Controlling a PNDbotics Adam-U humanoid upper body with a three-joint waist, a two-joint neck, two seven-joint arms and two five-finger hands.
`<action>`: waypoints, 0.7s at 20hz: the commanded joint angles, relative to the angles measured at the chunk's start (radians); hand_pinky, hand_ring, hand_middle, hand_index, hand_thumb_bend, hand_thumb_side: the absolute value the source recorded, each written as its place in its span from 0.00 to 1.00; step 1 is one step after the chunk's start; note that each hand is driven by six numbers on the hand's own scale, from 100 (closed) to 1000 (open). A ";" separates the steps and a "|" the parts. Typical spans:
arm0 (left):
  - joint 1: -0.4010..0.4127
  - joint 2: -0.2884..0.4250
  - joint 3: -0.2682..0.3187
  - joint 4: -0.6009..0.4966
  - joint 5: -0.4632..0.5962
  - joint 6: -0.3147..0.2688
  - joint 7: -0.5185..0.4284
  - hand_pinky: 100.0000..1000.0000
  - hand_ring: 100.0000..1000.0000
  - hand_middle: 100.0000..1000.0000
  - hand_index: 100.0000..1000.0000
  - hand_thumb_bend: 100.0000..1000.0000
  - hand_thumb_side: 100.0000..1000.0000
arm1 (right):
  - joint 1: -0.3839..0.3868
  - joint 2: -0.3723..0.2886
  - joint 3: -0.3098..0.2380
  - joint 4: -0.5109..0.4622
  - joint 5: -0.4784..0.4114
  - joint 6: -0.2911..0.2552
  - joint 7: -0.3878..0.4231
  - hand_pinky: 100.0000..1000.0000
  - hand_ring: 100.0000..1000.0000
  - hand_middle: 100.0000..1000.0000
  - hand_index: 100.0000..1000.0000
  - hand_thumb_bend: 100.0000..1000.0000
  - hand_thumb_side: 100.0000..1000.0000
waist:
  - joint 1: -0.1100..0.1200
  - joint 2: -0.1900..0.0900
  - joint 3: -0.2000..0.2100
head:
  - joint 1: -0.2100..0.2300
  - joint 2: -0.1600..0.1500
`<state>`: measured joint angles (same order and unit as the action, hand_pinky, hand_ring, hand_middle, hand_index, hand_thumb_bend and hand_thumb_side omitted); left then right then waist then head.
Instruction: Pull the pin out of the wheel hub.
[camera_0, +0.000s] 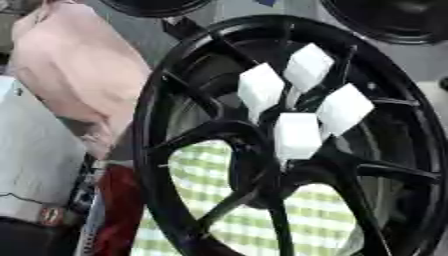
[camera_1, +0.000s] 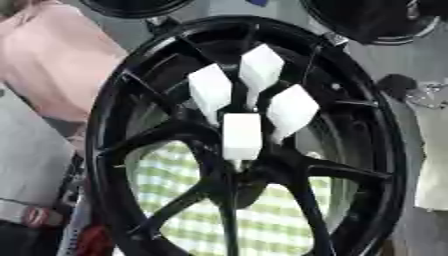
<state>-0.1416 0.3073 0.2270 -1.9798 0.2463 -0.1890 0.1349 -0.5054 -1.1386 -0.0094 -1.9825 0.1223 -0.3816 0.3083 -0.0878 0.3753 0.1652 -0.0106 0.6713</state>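
Standing upright, black wheel hub (camera_0: 289, 145), white pins (camera_0: 297, 135) fanned upward

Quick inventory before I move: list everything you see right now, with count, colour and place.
wheel: one, black, spoked, upright, fills the centre of the view.
pins: four, white blocks, clustered around the wheel's hub, each narrowing toward it.
other wheels: parts of two, black, along the top edge.
checked surface: one, green and white, seen through the lower spokes.
pink cloth: one, upper left, behind the wheel.
red item: one, lower left, unclear what.
robot hands: none in view.
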 joint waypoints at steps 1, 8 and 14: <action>-0.001 0.016 0.011 -0.020 -0.004 0.000 0.004 0.89 0.59 0.59 0.77 0.00 0.76 | -0.019 -0.021 -0.035 0.010 -0.041 0.036 -0.033 0.81 0.76 0.63 0.71 0.28 0.11 | 0.004 -0.030 -0.003 | 0.004 -0.001; 0.000 0.017 0.011 -0.020 -0.006 -0.002 0.004 0.89 0.59 0.59 0.77 0.00 0.76 | -0.025 -0.025 -0.031 0.001 -0.051 0.028 -0.012 0.82 0.77 0.64 0.72 0.30 0.11 | 0.004 -0.030 -0.003 | 0.002 -0.001; -0.002 0.018 0.009 -0.020 -0.005 0.000 0.002 0.89 0.59 0.59 0.77 0.00 0.76 | -0.025 -0.050 0.021 -0.017 -0.017 -0.023 0.065 0.82 0.79 0.69 0.77 0.38 0.09 | 0.001 -0.031 0.001 | -0.007 -0.007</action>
<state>-0.1411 0.3074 0.2272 -1.9798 0.2457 -0.1895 0.1375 -0.5189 -1.1423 0.0129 -1.9843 0.0947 -0.3930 0.3574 -0.0901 0.3752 0.1668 -0.0137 0.6742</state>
